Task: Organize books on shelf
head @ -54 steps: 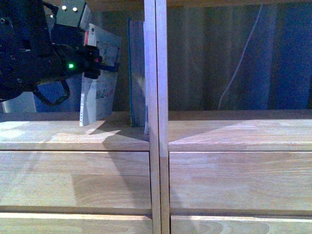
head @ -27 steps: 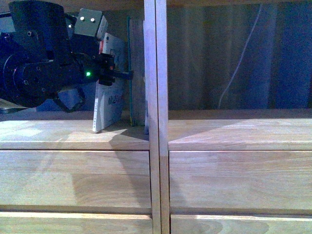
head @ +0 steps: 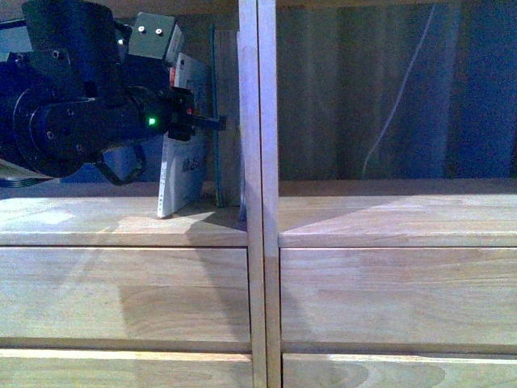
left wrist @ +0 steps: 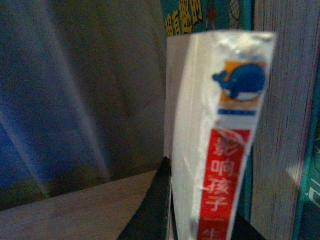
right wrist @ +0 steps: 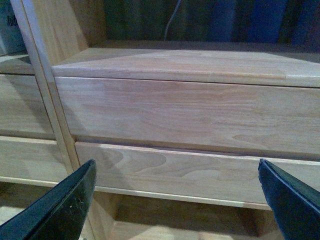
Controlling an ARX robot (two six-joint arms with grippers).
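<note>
My left claw (head: 216, 123) is clamped on the thin paperback (head: 182, 166), upright on the shelf board (head: 121, 222), leaning slightly. The teal book (head: 228, 121) stands just beside it toward the central upright (head: 258, 194). My right claw (right wrist: 175, 200) hangs released, well apart.

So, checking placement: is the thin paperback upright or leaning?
Leaning: the paperback tilts, top toward the teal book, bottom edge on the shelf.

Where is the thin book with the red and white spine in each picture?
Front view: the thin paperback leans in the left bay, held by the left gripper, beside the teal book.
Left wrist view: its spine fills the middle, between the fingers.
Right wrist view: not in it.
Shared landmark: the shelf, seen in all three.
</note>
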